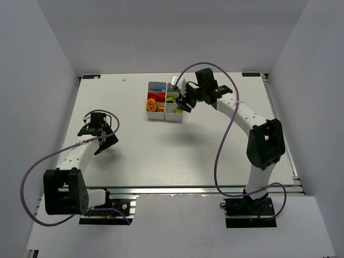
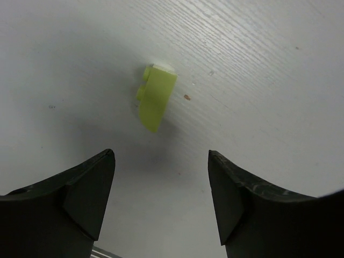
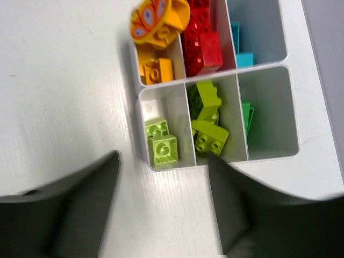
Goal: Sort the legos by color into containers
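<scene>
Fingers on left spread wide over lime brick; right fingers wide, empty.

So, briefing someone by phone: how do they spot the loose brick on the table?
Find the left gripper, open above the table, away from the white tray. Just ahead of it lies one lime brick, alone, not in any compartment.

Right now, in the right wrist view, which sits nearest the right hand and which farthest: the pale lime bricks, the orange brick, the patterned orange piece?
1. The pale lime bricks, in the tray compartment just ahead of the right hand.
2. The orange brick, in the next compartment beyond.
3. The patterned orange piece, farthest, at the picture's top edge above that brick.
</scene>
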Motion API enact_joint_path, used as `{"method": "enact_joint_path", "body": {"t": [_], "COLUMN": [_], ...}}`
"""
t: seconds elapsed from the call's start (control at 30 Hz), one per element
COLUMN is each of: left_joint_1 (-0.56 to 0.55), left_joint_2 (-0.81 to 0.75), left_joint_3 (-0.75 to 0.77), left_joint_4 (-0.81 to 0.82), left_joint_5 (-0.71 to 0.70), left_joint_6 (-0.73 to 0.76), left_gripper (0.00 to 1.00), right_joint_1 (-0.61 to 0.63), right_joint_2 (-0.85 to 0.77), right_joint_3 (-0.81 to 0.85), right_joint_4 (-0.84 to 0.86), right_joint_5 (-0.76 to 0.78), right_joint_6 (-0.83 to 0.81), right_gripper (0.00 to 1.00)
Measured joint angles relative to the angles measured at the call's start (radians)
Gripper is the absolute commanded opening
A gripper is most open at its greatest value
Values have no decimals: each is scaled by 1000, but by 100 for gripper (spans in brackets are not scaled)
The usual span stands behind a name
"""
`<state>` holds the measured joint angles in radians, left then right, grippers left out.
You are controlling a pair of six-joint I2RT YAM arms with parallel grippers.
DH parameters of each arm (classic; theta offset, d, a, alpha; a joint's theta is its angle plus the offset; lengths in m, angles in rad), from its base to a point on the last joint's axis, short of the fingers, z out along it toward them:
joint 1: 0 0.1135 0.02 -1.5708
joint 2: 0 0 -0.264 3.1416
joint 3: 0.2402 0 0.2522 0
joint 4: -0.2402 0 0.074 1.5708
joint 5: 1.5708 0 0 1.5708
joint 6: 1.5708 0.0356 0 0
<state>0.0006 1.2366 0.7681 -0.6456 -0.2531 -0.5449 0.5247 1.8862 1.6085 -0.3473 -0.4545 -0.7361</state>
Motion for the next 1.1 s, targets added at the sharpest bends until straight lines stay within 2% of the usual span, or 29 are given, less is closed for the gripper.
{"method": "enact_joint_path", "body": {"t": [0.07, 0.1, 0.27, 0.37, 0.67, 0.8, 0.87, 0.97, 1.1], "left_joint_1": [13, 19, 47, 60, 77, 77, 77, 75, 37], "left_joint_2": [43, 63, 176, 234, 343, 331, 304, 228, 135], "left_joint_3": [6, 10, 46, 61, 85, 85, 85, 74, 61], "left_joint_4": [7, 14, 55, 91, 165, 177, 183, 227, 333], "left_joint_5": [-1, -3, -18, -21, 19, 55, 97, 203, 355], "left_joint_6": [13, 22, 61, 83, 116, 118, 117, 103, 46], "left_gripper": [77, 75, 71, 66, 29, 18, 13, 12, 11], "right_joint_1": [-8, -8, -6, -6, -12, -20, -25, -37, -57], "right_joint_2": [-34, -45, -67, -67, -68, -72, -77, -90, -108], "right_joint_3": [0, 0, -2, -7, -20, -21, -21, -22, -34], "right_joint_4": [-19, -24, -45, -50, -54, -55, -54, -45, -15], "right_joint_5": [-55, -76, -152, -169, -179, -179, -179, -179, -174], "right_joint_6": [-3, -5, 6, 14, 27, 32, 41, 68, 123], "right_gripper": [50, 48, 46, 46, 45, 42, 33, 8, 4]}}
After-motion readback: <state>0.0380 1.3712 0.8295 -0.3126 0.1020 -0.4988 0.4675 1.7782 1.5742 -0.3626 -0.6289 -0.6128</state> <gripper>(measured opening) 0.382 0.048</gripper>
